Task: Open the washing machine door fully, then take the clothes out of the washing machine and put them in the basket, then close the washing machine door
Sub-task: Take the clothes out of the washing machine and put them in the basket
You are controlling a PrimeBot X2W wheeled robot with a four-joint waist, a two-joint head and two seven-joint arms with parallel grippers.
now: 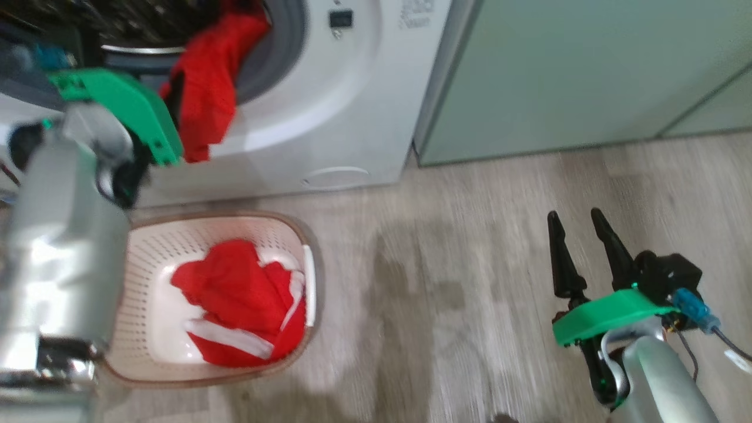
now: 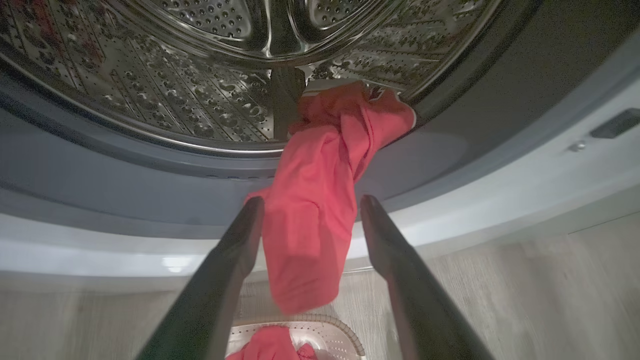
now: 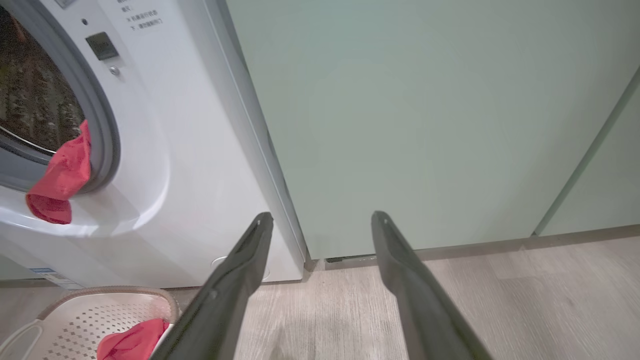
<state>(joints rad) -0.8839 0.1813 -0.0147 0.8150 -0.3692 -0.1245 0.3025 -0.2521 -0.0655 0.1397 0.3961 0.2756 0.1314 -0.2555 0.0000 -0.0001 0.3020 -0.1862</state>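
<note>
Much of the left of my head view is hidden by my own pale left forearm [image 1: 59, 252] and its green mount [image 1: 123, 106], which cover the left side of the basket [image 1: 235, 216] and part of the washing machine [image 1: 329, 117]. The top edge cuts off the upper drum opening, and the whole view is smeared. From the wrist, the left gripper [image 2: 310, 205] has its two fingers spread wide in front of the drum mouth. A red garment [image 2: 310, 220] hangs between them; I cannot tell whether either finger touches it. That garment is caught at the lip of the perforated steel drum [image 2: 175, 100] and drapes over the grey rubber ring [image 1: 282, 53] and down the white front. Reddish patches at the far upper left of the drum may be reflections or fabric; I cannot tell which. The basket sits on the floor [image 1: 470, 264], just near of the machine and below the hanging garment. It holds a heap of red clothes [image 1: 241, 299] with white stripes, lying toward its right side. The right gripper [image 1: 578, 220] is spread and holds nothing. It is well apart to the right over bare floor and points at the pale green cabinets [image 1: 587, 70].
</note>
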